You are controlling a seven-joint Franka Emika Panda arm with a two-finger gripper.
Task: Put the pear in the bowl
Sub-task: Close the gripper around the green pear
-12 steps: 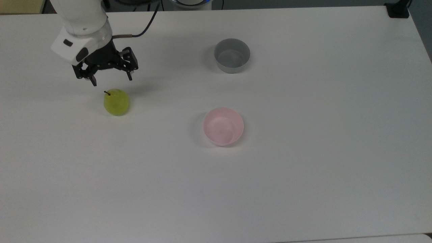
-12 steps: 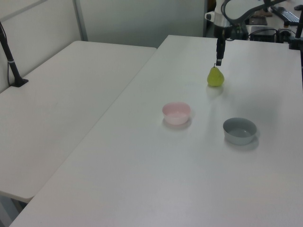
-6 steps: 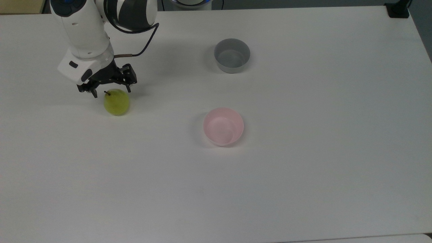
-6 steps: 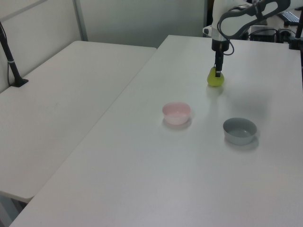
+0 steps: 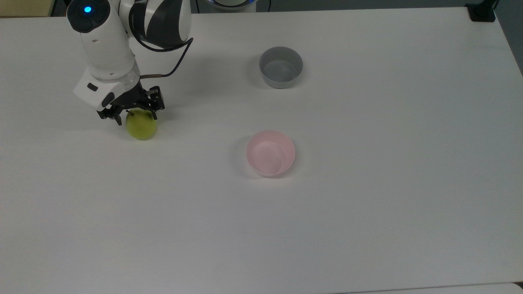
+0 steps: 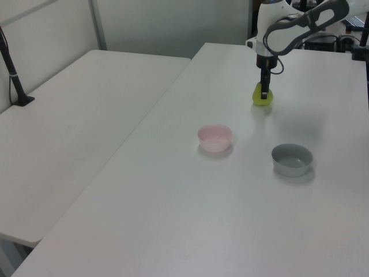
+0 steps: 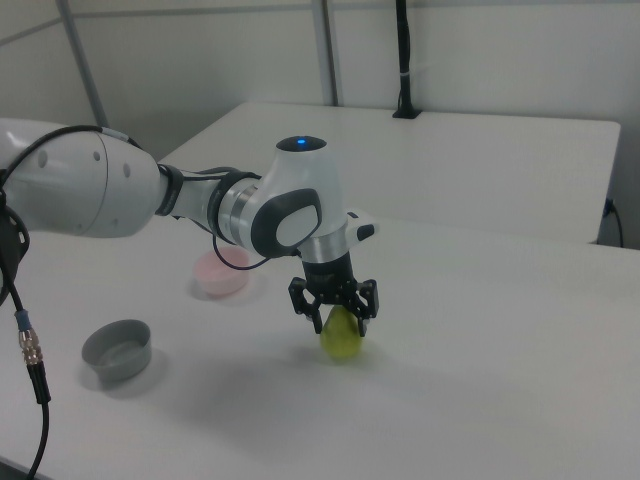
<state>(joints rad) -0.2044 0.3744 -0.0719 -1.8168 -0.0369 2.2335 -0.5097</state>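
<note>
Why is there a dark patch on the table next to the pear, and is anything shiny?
Top view: the arm's soft grey shadow lies on the table beside the pear; right view: a shadow smudge near the grey bowl, a blue light glowing on the arm.

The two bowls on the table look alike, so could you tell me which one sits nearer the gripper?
The pink bowl is slightly nearer to the gripper, which straddles the pear. The grey bowl sits a little farther off, toward the top view's upper edge.

The gripper (image 5: 136, 118) covers the top of the pear (image 5: 141, 127) in the top view. In the right view, the arm hides part of the pink bowl (image 7: 219, 276). The table (image 5: 367, 212) runs past the top view's edges.
</note>
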